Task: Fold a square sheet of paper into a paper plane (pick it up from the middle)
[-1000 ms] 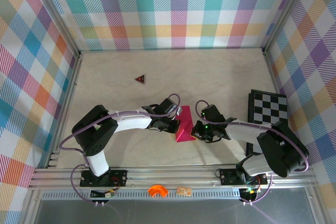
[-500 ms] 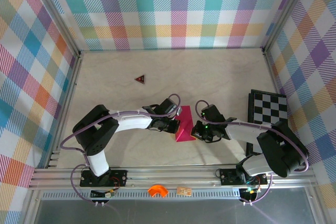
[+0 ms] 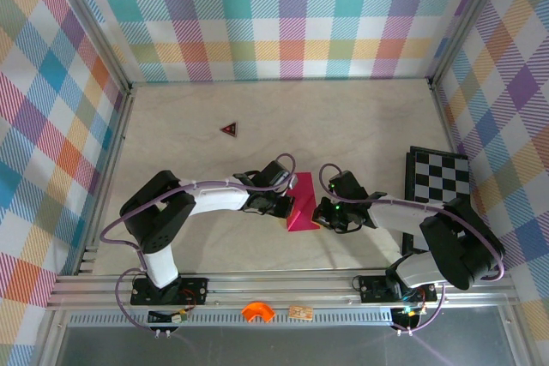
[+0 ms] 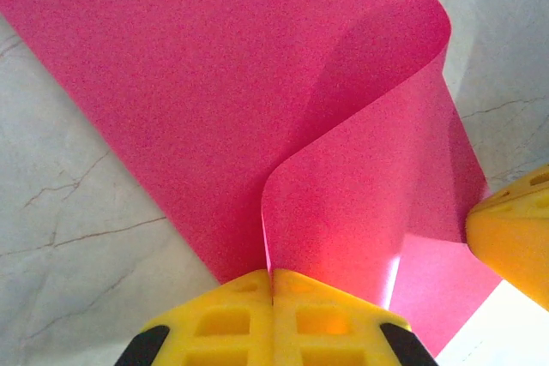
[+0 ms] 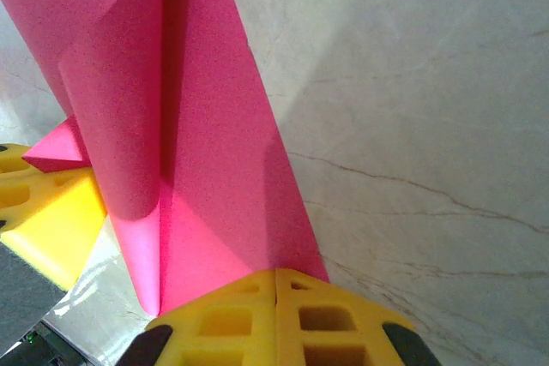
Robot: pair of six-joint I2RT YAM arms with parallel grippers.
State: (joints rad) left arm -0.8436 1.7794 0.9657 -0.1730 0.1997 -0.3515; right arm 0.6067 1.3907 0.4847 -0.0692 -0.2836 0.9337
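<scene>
Paper (image 3: 302,208) folded over, long axis near-far

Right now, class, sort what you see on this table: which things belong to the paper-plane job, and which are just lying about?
In the job:
- square sheet of paper, pink, curled over on itself
- left tool, shut on the paper
- right tool, shut on the paper

Lying about:
- checkerboard
- dark red triangle
- orange piece by the front rail
</scene>
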